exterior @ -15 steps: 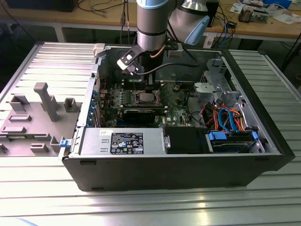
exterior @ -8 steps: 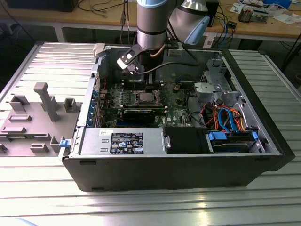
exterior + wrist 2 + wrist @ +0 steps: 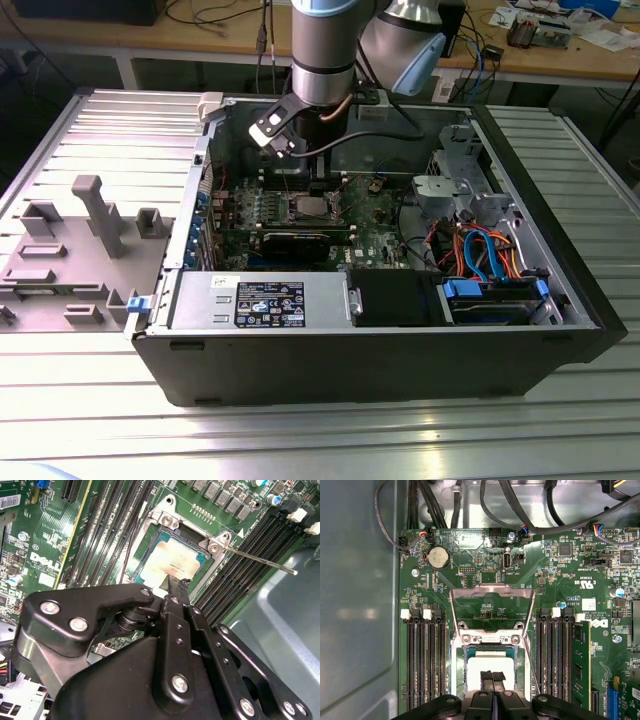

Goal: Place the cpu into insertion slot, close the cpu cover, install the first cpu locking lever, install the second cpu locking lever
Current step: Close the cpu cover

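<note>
The cpu (image 3: pixel 490 661) lies flat in the insertion slot (image 3: pixel 456 672), its silver top facing up; in the second wrist view the cpu (image 3: pixel 172 562) sits inside the slot's rim (image 3: pixel 145 545). The cpu cover (image 3: pixel 492 590) stands swung open behind the slot. A thin locking lever (image 3: pixel 260 562) sticks out free beside the slot. My gripper (image 3: pixel 492 677) is shut, its tips resting at the cpu's near edge with nothing between them; the second wrist view shows the gripper (image 3: pixel 176 586) there too. In the exterior view the gripper (image 3: pixel 312 185) hangs just over the slot (image 3: pixel 310 208).
Black memory slots (image 3: pixel 425 665) flank the slot on both sides. A long black expansion card (image 3: pixel 300 238), a power supply (image 3: pixel 260 300) and a bundle of cables (image 3: pixel 480 250) fill the open case. A grey fixture plate (image 3: pixel 80 240) lies on the exterior view's left.
</note>
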Available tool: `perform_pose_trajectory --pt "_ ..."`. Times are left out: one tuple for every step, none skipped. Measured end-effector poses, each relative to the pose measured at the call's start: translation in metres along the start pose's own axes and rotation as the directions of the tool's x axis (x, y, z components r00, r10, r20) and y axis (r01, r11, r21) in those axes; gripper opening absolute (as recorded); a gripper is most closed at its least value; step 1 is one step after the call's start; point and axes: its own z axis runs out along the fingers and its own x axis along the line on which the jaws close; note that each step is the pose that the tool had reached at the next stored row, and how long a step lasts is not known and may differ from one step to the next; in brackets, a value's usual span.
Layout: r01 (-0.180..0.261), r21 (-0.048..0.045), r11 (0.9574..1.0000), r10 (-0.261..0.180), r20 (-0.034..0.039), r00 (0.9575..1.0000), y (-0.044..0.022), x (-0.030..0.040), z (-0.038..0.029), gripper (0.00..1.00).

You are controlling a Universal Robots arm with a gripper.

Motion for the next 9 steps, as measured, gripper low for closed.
perform_pose_trajectory --pt "0.000 0.0013 1.0000 0.000 -0.0002 1.0000 0.0002 0.0000 0.0000 0.11" --pt "0.000 0.0025 1.0000 0.000 -0.0005 1.0000 0.0004 0.0000 0.0000 0.11" --pt "0.000 0.0047 1.0000 0.000 -0.0012 1.0000 0.0007 0.0000 0.0000 0.11" --pt "0.000 0.0065 1.0000 0.000 -0.0017 1.0000 0.0008 0.0000 0.0000 0.11" --pt "0.000 0.0070 1.0000 0.000 -0.0017 1.0000 0.0008 0.0000 -0.0001 0.11" --pt "0.000 0.0075 1.0000 0.000 -0.0018 1.0000 0.0009 0.0000 0.0000 0.11" --pt "0.000 0.0076 1.0000 0.000 -0.0018 1.0000 0.0009 0.0000 -0.0001 0.11" --pt "0.000 0.0075 1.0000 0.000 -0.0020 1.0000 0.0009 0.0001 -0.0001 0.11" --pt "0.000 0.0076 1.0000 0.000 -0.0020 1.0000 0.0009 0.0001 -0.0003 0.11"
